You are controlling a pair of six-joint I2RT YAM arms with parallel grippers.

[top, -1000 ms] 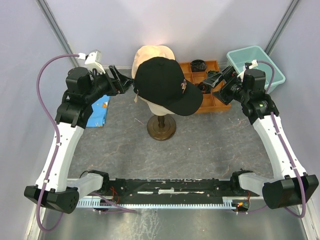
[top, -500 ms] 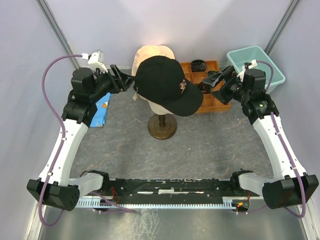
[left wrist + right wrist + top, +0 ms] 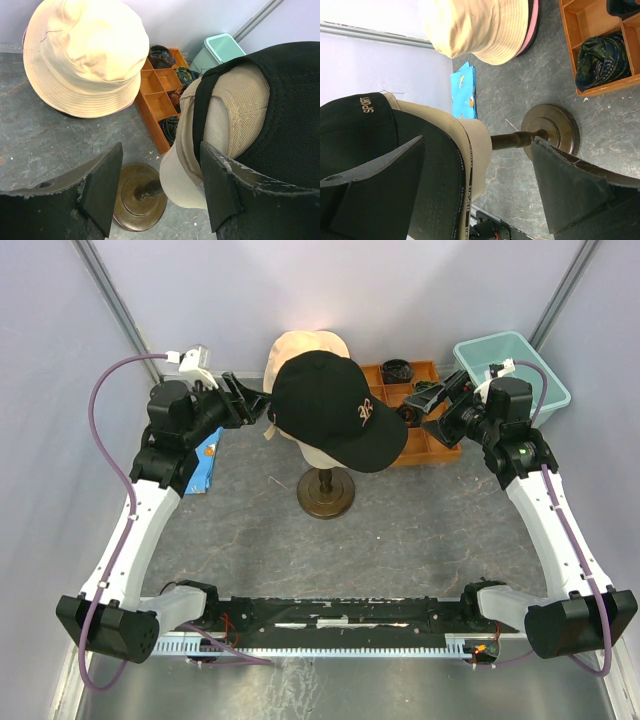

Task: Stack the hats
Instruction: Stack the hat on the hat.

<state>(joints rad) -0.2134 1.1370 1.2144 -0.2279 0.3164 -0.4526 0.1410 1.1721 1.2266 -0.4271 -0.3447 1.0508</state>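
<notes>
A black cap [image 3: 335,410] with a pale logo sits on top of a tan cap [image 3: 240,112] on the cream mannequin head [image 3: 185,180]. Behind it lies a plain beige hat [image 3: 300,345], over a pink hat whose edge [image 3: 532,22] just shows. My left gripper [image 3: 252,405] is at the back of the caps, open. In its wrist view its jaws [image 3: 160,187] straddle the caps' rear edge, and the right finger [image 3: 222,185] is close to the black fabric. My right gripper [image 3: 415,405] is open, with the black brim [image 3: 445,190] just beyond its jaws [image 3: 477,187].
The mannequin's brown stand [image 3: 323,495] is at mid-table. An orange compartment tray [image 3: 372,375] with dark items stands behind the right gripper. A teal tub [image 3: 510,365] is in the back right corner. A blue packet [image 3: 200,465] lies under the left arm.
The left arm has moved a little right, toward the back of the caps, and its jaws have narrowed slightly. The right arm has hardly moved.
</notes>
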